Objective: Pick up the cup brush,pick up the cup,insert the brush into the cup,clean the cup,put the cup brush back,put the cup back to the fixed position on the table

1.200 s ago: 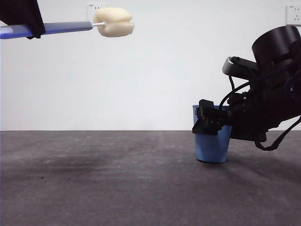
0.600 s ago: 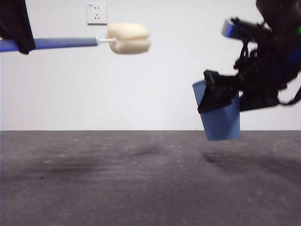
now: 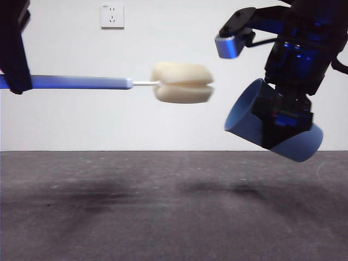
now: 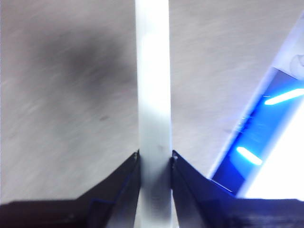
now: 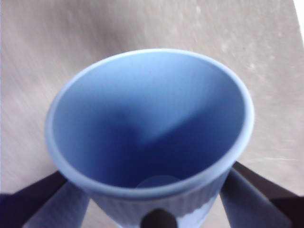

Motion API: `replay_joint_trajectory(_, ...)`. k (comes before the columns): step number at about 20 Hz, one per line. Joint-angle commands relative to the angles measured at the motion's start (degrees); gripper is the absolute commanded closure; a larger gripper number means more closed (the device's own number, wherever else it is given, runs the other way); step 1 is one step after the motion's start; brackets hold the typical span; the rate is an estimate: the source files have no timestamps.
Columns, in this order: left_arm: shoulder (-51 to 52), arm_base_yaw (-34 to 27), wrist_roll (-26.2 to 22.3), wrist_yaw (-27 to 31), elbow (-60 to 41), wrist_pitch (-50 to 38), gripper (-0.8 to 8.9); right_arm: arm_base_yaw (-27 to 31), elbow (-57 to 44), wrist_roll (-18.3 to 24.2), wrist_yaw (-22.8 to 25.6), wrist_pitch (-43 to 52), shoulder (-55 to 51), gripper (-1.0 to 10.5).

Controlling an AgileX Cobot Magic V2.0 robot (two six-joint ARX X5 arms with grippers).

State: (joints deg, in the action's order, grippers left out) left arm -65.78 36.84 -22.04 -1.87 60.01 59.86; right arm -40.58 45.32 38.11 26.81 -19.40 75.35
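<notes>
Your left gripper (image 4: 155,159) pinches the cup brush (image 3: 182,82) by its handle, holding it level above the table (image 3: 163,206) so the sponge head aims at the cup (image 3: 247,120). Your right gripper (image 3: 285,117) clamps the cup aloft, tilted with its mouth toward the sponge, ready for insertion.

White wall (image 3: 109,109), white wall socket (image 3: 112,16) high on it

Readable text: none in any view.
Cup (image 3: 293,142): plain blue, no label.
Cup brush (image 3: 182,82): no marking.
Wall socket (image 3: 112,15): no legible print.
</notes>
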Motion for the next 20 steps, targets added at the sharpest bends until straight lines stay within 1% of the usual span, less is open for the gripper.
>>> replay_joint_trajectory(1, -1.14, 2.14, -0.72, -0.61, -0.28, 0.66, 8.22, -0.42, 0.28, 5.07, 3.34, 0.48, 0.2, 9.6)
replay_joint_trajectory(3, -2.32, 3.63, -0.66, -0.59, -0.28, 0.35, 8.22, -0.44, 0.28, 7.13, 5.07, 0.44, 0.2, 9.6)
replay_joint_trajectory(10, -6.88, 4.5, -0.09, -0.66, -0.28, -2.51, 8.22, -3.56, 0.28, 11.87, 5.11, -0.11, 0.2, 9.6)
replay_joint_trajectory(16, -8.07, 5.46, 0.02, -1.64, -0.28, -5.79, 8.22, -6.29, 0.28, 16.5, 5.16, -0.17, 0.31, 9.6)
replay_joint_trajectory(20, -8.66, 7.32, 1.49, -1.79, -0.28, -6.78, 8.22, -8.66, 0.28, 18.69, 5.2, 0.07, 0.57, 9.6)
